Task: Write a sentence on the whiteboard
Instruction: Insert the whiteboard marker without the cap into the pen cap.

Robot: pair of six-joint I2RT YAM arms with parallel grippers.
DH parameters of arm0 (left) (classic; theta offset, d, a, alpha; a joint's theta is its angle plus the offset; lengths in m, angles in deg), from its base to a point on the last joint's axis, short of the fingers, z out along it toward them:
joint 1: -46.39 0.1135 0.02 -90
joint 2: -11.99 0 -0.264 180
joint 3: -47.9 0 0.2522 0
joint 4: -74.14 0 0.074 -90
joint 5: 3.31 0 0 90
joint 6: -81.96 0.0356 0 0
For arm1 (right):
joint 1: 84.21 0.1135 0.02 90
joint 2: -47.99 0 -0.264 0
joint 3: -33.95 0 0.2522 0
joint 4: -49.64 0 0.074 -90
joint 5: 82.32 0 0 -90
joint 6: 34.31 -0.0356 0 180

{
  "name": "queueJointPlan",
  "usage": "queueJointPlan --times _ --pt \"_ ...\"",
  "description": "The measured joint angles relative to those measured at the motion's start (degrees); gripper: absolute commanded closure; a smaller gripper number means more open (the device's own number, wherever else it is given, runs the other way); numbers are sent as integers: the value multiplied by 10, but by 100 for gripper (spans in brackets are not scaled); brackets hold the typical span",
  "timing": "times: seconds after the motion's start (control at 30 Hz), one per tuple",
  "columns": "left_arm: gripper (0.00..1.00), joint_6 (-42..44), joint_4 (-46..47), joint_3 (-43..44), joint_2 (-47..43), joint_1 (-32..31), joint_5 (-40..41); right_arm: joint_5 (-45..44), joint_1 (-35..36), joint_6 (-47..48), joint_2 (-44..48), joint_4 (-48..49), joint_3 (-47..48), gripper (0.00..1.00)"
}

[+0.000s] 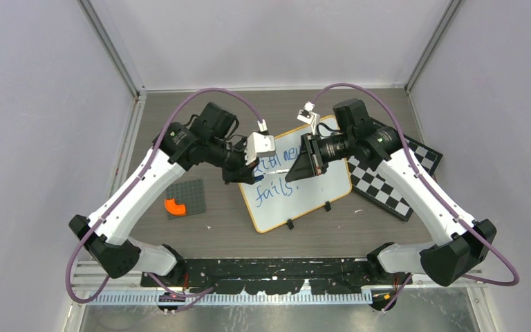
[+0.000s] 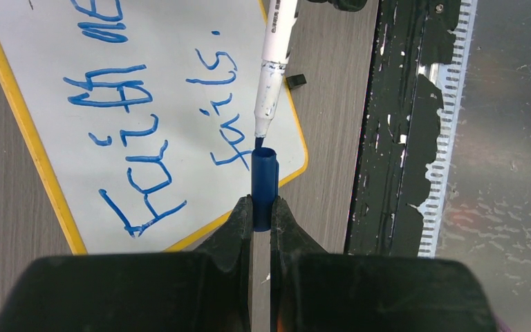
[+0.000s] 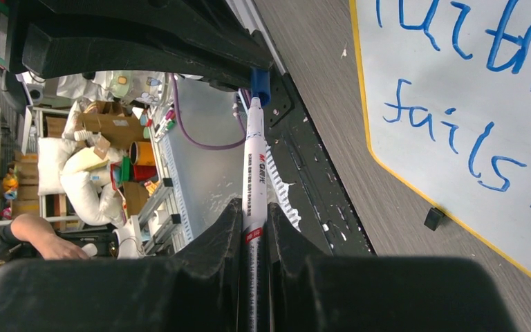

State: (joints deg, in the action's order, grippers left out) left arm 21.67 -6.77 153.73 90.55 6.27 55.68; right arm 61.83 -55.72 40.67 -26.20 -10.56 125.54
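Note:
The whiteboard [image 1: 311,197], orange-yellow framed, lies on the table with blue handwriting on it. It also shows in the left wrist view [image 2: 180,104] and the right wrist view [image 3: 456,83]. My left gripper [image 2: 263,207] is shut on a blue marker cap [image 2: 263,183], its open mouth facing to my right. My right gripper [image 3: 254,211] is shut on a white marker [image 3: 254,159]. The marker [image 2: 274,62] points at the cap, its blue tip right at the cap's mouth. Both grippers meet above the board's left part, the left [image 1: 252,173] and the right [image 1: 292,173].
A black-and-white checkered board [image 1: 387,180] lies right of the whiteboard. A grey baseplate [image 1: 185,197] with an orange piece [image 1: 175,206] lies to its left. A black rail [image 1: 283,270] runs along the table's near edge. Black clip feet [image 1: 290,224] stick out from the board's near side.

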Motion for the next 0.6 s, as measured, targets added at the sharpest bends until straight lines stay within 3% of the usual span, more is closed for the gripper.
queueJointPlan --times 0.6 --pt "100 12 -1 -10 -1 0 4 2 9 25 0 -22 -1 100"
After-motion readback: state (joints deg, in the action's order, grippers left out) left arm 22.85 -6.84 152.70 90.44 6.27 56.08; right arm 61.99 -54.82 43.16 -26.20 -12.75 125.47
